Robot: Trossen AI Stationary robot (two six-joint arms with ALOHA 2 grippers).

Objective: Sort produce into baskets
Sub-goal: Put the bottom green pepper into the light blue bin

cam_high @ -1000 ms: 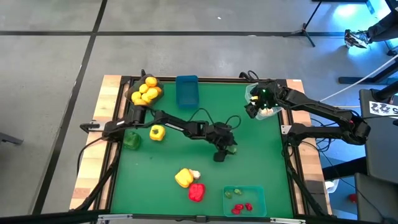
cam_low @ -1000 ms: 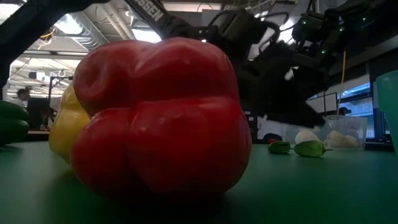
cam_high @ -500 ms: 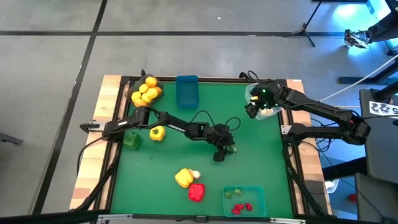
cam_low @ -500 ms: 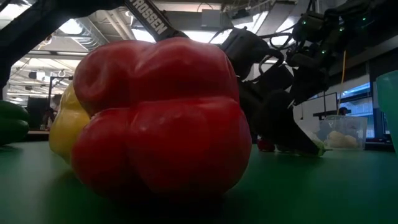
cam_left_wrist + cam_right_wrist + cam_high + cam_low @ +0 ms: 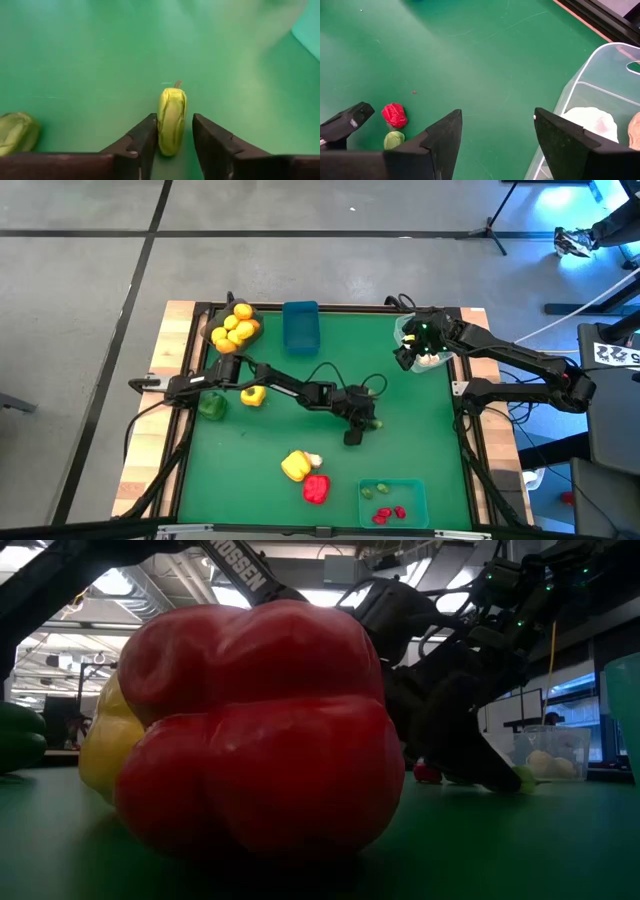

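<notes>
Green felt table (image 5: 420, 430): near frame centre in the high view I have the left gripper (image 5: 172, 145) down on the mat, its dark fingers (image 5: 142, 142) bracketing a small yellow-green toy pepper bit (image 5: 172, 120), not quite clenched on it; a small red bit (image 5: 394, 114) lies just beside. At upper right my right gripper (image 5: 495, 142) hangs released over the edge of the clear plastic bin (image 5: 600, 75) holding white garlic-like pieces (image 5: 590, 122). Lower centre, a red bell pepper (image 5: 315, 488) touches a yellow one (image 5: 295, 466)
</notes>
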